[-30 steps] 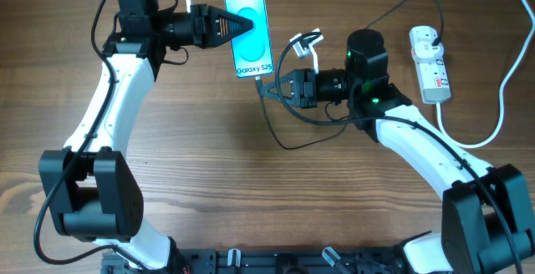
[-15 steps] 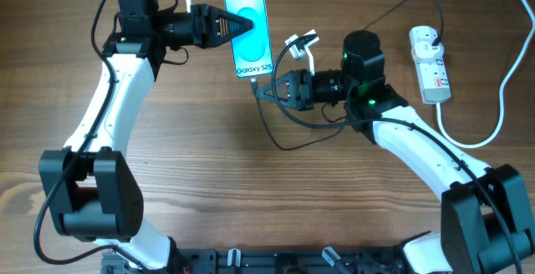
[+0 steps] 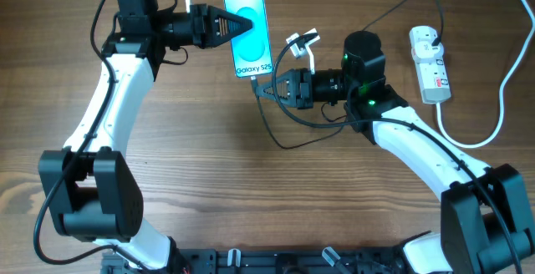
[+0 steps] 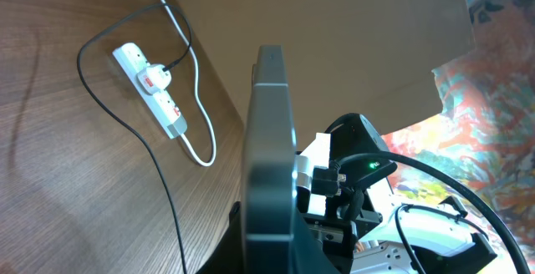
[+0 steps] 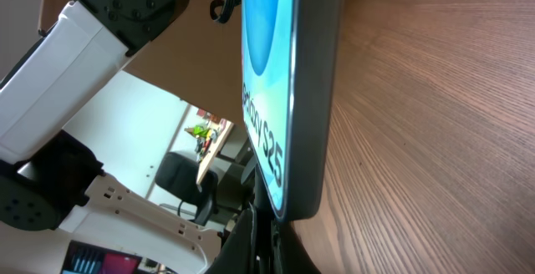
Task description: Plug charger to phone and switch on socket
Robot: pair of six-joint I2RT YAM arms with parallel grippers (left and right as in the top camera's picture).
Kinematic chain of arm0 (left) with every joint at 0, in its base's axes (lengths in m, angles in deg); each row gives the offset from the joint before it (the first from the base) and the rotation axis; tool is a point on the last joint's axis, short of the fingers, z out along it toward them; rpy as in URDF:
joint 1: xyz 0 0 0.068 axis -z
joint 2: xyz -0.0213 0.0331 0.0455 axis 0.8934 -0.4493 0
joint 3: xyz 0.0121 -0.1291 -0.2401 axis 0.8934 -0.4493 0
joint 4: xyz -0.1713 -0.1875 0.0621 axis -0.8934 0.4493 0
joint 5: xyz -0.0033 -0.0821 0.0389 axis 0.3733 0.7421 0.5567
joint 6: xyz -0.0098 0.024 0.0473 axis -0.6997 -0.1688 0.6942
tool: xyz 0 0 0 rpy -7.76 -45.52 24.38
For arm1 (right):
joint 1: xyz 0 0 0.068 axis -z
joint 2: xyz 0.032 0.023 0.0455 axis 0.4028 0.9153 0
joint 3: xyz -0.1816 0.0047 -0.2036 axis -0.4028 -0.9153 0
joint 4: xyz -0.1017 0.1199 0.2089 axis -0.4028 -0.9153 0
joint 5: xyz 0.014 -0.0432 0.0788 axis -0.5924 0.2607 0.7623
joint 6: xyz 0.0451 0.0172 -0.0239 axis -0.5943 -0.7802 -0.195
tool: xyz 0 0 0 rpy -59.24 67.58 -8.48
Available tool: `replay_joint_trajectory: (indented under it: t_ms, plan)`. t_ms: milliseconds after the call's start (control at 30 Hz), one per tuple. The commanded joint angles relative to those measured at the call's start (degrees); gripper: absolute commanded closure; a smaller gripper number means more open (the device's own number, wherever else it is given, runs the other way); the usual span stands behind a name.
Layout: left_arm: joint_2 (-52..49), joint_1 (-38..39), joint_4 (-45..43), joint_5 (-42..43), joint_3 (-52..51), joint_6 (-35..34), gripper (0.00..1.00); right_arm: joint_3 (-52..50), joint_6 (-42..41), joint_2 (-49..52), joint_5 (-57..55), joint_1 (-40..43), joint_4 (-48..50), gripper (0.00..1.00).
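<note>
Overhead: left pincer point(image 3: 242, 25) clamps phone point(image 3: 255, 44) by its side edge. Right pincer point(image 3: 261, 88) grips charger point(image 3: 284, 145) plug just below phone's bottom edge. Judged insertion step: next needs tip aligned with port, then pushed in. Socket point(image 3: 429, 65) far right, switch untouched.

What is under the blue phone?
Only the wooden table shows around the phone, which the left fingers hold by its side. The patch right beneath is covered, so anything there is hidden.
</note>
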Motion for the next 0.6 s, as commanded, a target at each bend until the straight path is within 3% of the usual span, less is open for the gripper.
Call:
replay_joint_trajectory:
  t_ms: [0,567]
  plan:
    - [1.1,-0.1,0.3,1.6,0.9,0.2,0.96,-0.2,-0.4,0.7,-1.1,0.3,1.1,0.95]
    - [1.1,-0.1,0.3,1.6,0.9,0.2,0.96,-0.2,-0.7,0.7,-1.2,1.7,1.1,0.96]
